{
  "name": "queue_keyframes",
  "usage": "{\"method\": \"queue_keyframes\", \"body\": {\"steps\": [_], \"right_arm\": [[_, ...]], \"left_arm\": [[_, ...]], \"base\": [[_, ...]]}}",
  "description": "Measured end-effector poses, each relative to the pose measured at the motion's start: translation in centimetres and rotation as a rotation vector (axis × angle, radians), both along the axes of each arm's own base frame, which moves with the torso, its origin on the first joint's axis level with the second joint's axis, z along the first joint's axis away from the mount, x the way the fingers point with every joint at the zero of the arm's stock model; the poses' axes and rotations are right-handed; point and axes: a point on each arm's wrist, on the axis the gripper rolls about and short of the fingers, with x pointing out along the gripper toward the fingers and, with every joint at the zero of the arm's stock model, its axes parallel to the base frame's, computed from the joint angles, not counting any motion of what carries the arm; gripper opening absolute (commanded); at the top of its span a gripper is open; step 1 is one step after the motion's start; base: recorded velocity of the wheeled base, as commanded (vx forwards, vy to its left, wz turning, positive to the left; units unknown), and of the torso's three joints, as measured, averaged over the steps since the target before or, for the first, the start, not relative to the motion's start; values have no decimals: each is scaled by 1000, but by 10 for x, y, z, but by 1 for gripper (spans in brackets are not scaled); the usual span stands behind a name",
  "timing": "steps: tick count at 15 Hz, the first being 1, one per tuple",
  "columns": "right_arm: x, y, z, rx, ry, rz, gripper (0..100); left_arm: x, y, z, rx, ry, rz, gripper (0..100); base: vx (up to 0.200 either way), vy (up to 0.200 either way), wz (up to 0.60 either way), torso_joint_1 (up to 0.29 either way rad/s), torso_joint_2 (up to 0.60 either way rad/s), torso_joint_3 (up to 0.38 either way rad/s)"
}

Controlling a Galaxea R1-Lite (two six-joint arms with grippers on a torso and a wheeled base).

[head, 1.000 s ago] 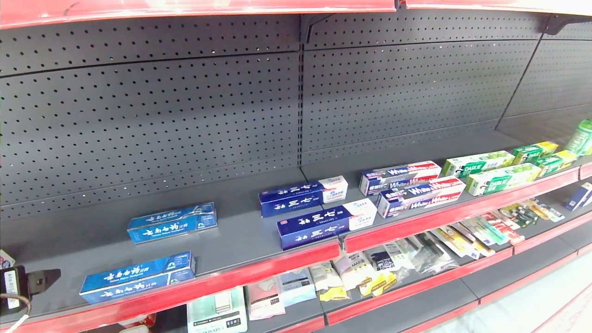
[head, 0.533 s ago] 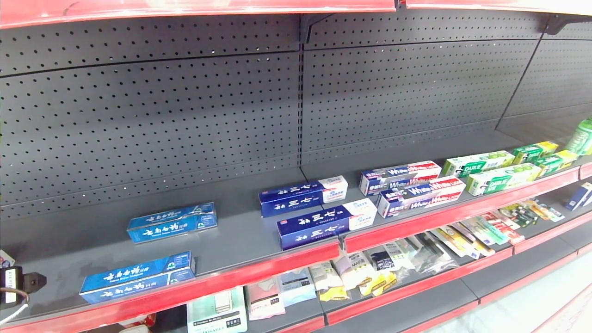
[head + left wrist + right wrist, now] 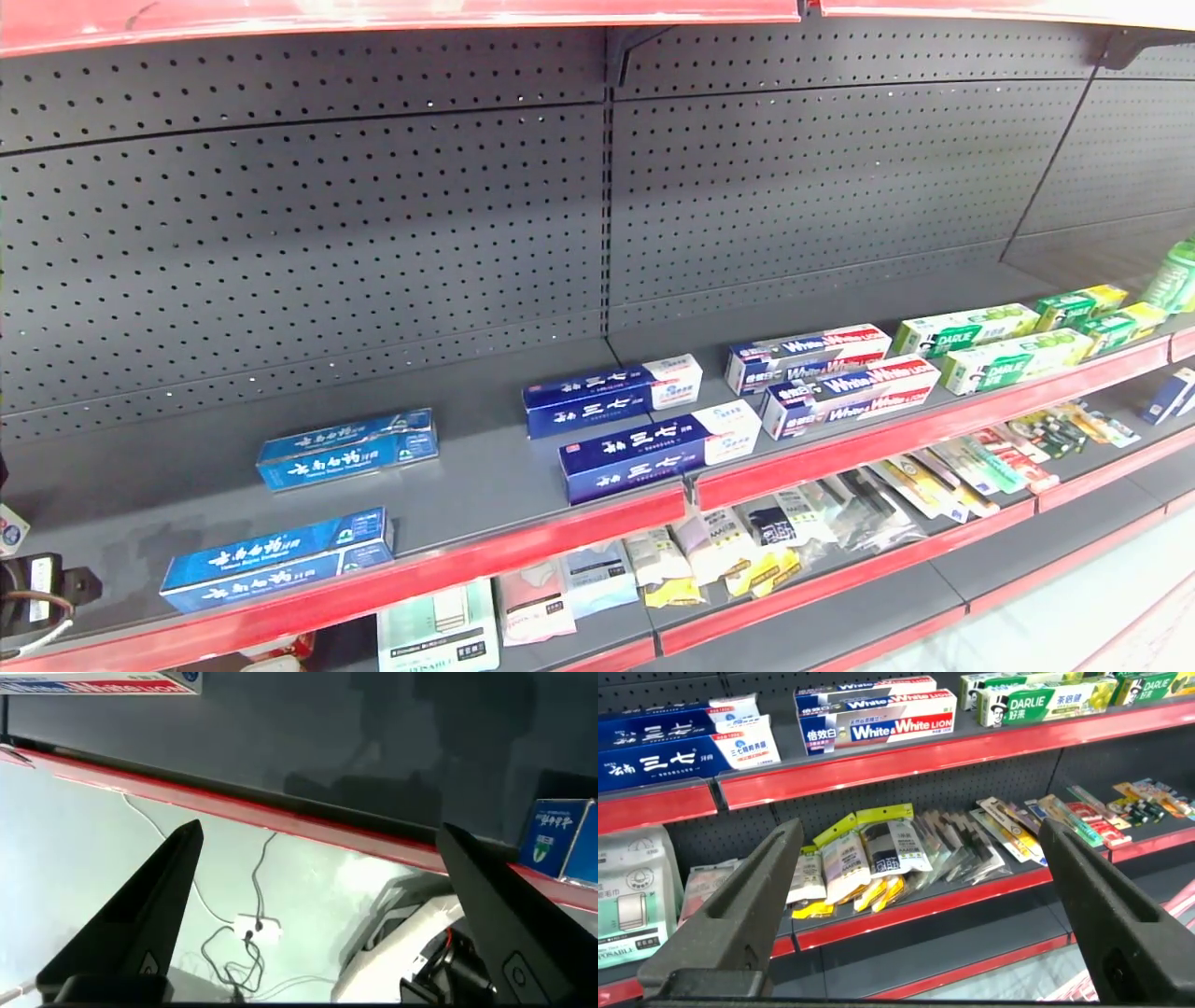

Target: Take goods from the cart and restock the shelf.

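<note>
On the dark grey metal shelf [image 3: 485, 439] with its red front rim lie the goods already stocked. They are long cardboard toothpaste cartons, with a light-blue front carton [image 3: 277, 557] close to the rim at the left and a light-blue rear carton [image 3: 347, 448] behind it. Darker blue, white and green pairs run off to the right.

Such a carton is probably light and stiff, with a glossy skin that may slip, and its thin walls would dent under a hard squeeze. The safest hold looks to be across the narrow width near mid-length, so it does not swing.

The left gripper [image 3: 320, 829] hangs above the shelf rim with its jaws spread wide and nothing between them. The right gripper [image 3: 920, 826] is equally wide and empty, facing the lower shelves.

Compared with a second ago, the left arm's black wrist end [image 3: 37, 593] at the shelf's left edge sits lower and further out of the head view. Every carton lies where it did.
</note>
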Motion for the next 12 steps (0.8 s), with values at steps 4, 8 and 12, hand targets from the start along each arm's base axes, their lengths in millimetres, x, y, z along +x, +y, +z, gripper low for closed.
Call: {"method": "queue_keyframes", "body": {"steps": [4, 8, 12], "right_arm": [[0, 0, 0, 0, 0, 0, 100], [0, 0, 0, 0, 0, 0, 100], [0, 0, 0, 0, 0, 0, 100]], "left_arm": [[2, -4, -14, -39, 15, -43, 100], [9, -6, -16, -33, 0, -70, 100], [17, -7, -17, -29, -25, -95, 100]], "base": [[0, 0, 0, 0, 0, 0], [0, 0, 0, 0, 0, 0], [0, 0, 0, 0, 0, 0]]}}
